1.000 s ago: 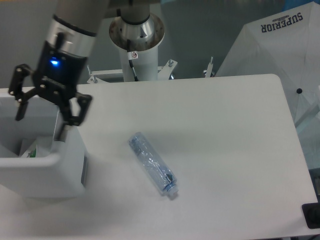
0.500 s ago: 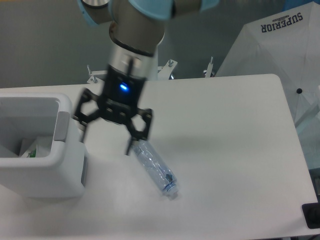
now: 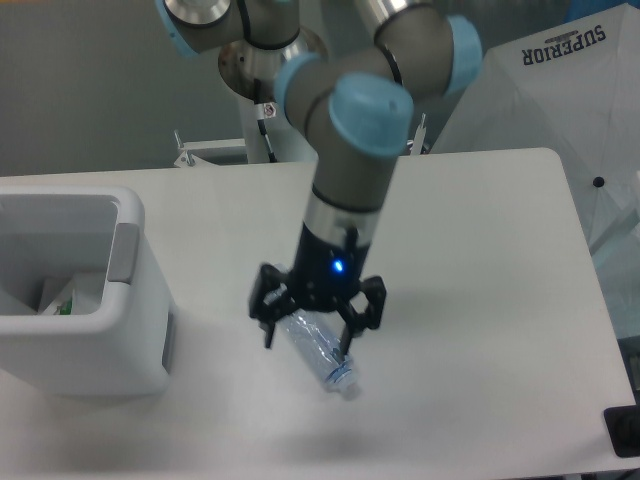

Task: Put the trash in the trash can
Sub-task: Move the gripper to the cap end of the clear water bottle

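A crushed clear plastic bottle (image 3: 318, 352) with a bluish tint lies on the white table (image 3: 470, 260), its cap end pointing toward the front right. My gripper (image 3: 307, 340) hangs open directly over the bottle, both fingers still high above its body, not closed on it. The white trash can (image 3: 90, 350) stands at the left edge of the table. Inside it lies the crumpled clear-white wrapper with a green bit (image 3: 62, 299). Part of the bottle's upper end is hidden behind the gripper.
The arm's base column (image 3: 270, 90) rises behind the table's far edge. A white umbrella-like cover (image 3: 560, 110) printed SUPERIOR stands at the back right. A dark object (image 3: 622, 432) sits at the table's front right corner.
The gripper has swung from above the trash can rightward across the table and come down over the bottle. The bottle has not moved.
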### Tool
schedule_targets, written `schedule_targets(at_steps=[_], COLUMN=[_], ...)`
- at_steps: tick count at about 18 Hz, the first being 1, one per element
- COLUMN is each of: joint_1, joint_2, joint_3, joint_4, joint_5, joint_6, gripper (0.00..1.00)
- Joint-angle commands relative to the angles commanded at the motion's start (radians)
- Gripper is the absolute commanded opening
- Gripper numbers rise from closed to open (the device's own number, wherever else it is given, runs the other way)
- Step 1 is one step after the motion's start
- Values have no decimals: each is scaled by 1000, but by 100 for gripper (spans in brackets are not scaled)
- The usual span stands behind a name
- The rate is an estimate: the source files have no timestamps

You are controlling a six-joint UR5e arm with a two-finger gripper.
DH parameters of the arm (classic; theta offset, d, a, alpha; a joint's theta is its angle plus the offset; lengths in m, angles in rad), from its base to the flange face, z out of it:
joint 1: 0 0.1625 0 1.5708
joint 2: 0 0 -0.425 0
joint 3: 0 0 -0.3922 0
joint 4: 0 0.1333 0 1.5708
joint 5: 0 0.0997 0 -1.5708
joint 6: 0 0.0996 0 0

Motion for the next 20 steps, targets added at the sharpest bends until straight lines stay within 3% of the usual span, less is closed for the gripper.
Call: schedule_targets(at_steps=[9,13,20], joint_1=[-2,-2,-2], joint_2=[-126,-158,-198], joint_3=[41,81,116], joint_4=[-5,-113,-181], joint_5=[149,206,209], joint_6=[-55,-61,-75], gripper=[100,100,100])
